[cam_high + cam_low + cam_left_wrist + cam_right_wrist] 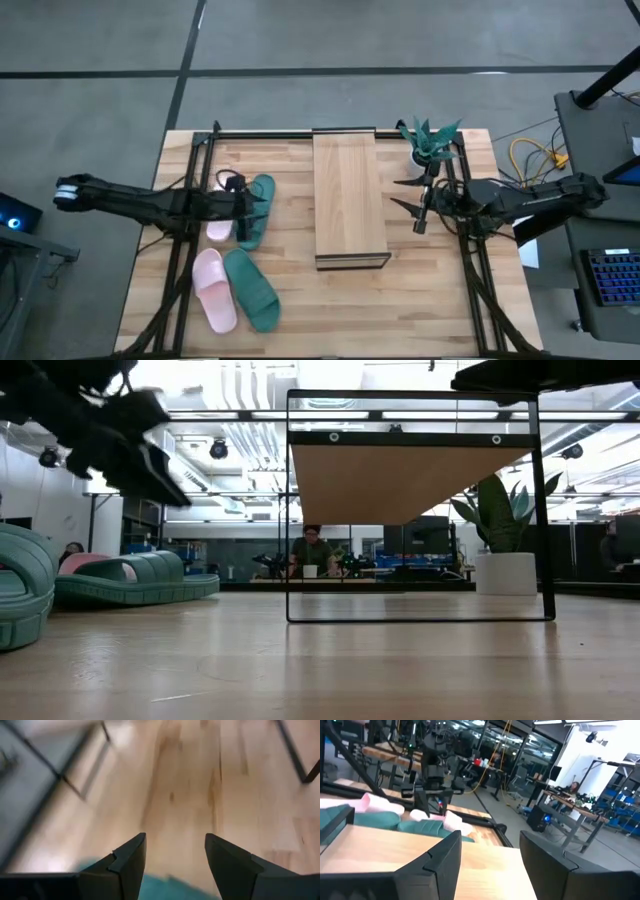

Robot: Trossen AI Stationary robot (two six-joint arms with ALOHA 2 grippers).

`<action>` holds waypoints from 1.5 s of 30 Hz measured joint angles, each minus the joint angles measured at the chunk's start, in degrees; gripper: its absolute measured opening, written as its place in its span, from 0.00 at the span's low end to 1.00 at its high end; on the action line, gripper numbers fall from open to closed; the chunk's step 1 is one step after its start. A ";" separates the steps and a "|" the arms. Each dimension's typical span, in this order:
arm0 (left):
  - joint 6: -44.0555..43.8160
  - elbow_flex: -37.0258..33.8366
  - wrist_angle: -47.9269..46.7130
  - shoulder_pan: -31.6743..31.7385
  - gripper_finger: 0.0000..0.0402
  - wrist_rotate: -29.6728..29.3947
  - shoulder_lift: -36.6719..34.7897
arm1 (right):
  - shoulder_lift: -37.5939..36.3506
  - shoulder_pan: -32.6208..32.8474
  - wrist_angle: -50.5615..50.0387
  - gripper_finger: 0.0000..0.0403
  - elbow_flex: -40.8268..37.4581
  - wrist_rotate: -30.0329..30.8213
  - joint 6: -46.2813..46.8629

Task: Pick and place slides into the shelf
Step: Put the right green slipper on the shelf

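Two pairs of slides lie on the table left of the shelf (350, 195). A teal slide (262, 200) and a pink slide (218, 228) lie farther back, side by side, partly under my left arm. Another pink slide (213, 290) and teal slide (250, 290) lie near the front edge. My left gripper (245, 205) hangs open above the far pair, tilted down, with teal (160, 887) just below its fingers. My right gripper (400, 195) is open and level beside the shelf's right side, above its wooden top (380, 850).
A potted plant (430, 145) stands at the back right, close to my right arm. The shelf's black frame and wooden top (410, 480) stand mid-table, with the space beneath open. Black arm mounts run along both table sides. People sit in the room behind (312, 550).
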 joint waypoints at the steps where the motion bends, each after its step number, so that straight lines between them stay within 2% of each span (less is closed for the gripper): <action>1: -1.82 -0.02 -0.40 -0.25 0.47 0.70 0.89 | 0.20 0.00 -0.13 0.48 0.00 0.01 -0.19; 6: -8.77 0.57 -4.60 -3.04 0.47 1.96 3.68 | 0.91 0.01 0.02 0.48 0.00 0.56 -3.27; 13: -20.51 9.03 -20.22 -10.00 0.47 2.20 6.87 | 0.99 0.00 0.00 0.48 0.00 6.08 -4.26; 20: -26.06 15.32 -34.46 -16.35 0.47 -5.35 14.70 | 1.04 0.02 -0.03 0.48 0.00 6.03 -4.32; 31: -25.64 17.85 -36.85 -17.98 0.47 -6.39 28.67 | 0.98 0.02 -0.02 0.48 0.00 5.93 -4.45; 39: -26.07 19.19 -40.33 -18.03 0.47 -11.31 35.53 | 0.98 0.02 0.02 0.48 0.00 5.90 -4.45; 45: -28.19 19.19 -41.50 -18.40 0.47 -17.20 39.95 | 0.98 0.02 0.06 0.48 0.00 5.90 -4.45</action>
